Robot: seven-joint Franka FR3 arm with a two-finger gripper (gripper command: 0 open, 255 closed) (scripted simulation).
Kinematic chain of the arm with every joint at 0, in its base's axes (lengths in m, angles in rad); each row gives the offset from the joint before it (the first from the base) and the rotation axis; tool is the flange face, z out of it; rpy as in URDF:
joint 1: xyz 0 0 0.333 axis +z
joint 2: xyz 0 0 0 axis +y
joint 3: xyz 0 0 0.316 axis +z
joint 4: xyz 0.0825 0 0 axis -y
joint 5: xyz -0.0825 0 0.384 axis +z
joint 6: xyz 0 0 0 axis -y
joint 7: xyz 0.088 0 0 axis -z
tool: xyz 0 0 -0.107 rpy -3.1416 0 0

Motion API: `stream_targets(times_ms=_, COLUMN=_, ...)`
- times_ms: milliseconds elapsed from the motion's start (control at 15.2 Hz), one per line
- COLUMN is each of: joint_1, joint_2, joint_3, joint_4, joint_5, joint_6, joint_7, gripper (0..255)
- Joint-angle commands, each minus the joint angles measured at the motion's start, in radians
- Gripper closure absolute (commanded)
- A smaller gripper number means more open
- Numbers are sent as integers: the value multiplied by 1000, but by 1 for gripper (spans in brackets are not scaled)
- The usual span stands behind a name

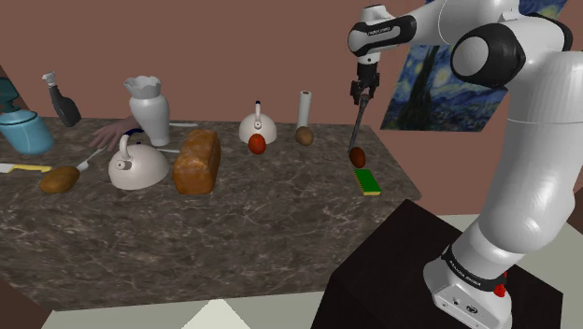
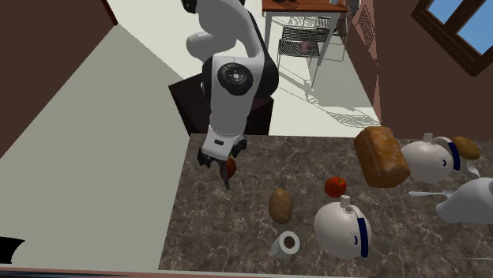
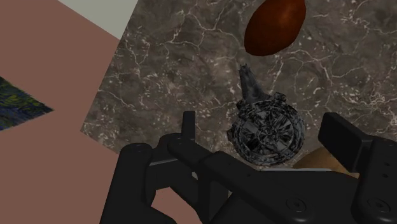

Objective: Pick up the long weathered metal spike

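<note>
Gripper [image 3: 264,126] clamped on the spike [image 3: 267,130] by its round head, tip hanging beside a red-brown oval [image 3: 275,25] on the counter [image 3: 178,57], at risk of swinging or slipping out of so shallow a hold; pad contact hard to make out, oval cut off at the edge.
</note>
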Motion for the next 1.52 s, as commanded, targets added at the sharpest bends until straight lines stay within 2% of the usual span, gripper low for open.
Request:
stream_targets(times_ms=0, joint_1=-1, joint_2=3, joint_3=0, joint_4=-4, joint_5=1, joint_6=8, joint_7=0, gripper=0)
stream_targets(times_ms=66, joint_1=0, joint_2=4, joint_3=0, joint_4=-4, joint_5=1, joint_6=8, joint_7=1, gripper=255)
stream_targets(times_ms=660, joint_1=-1, joint_2=3, joint_3=0, joint_4=-4, joint_5=1, joint_6=8, joint_7=0, gripper=255)
stream_targets(times_ms=1452, joint_1=-6, joint_2=-1, joint_3=-3, joint_4=150, joint_5=2, joint_6=-149, joint_7=-20, gripper=255)
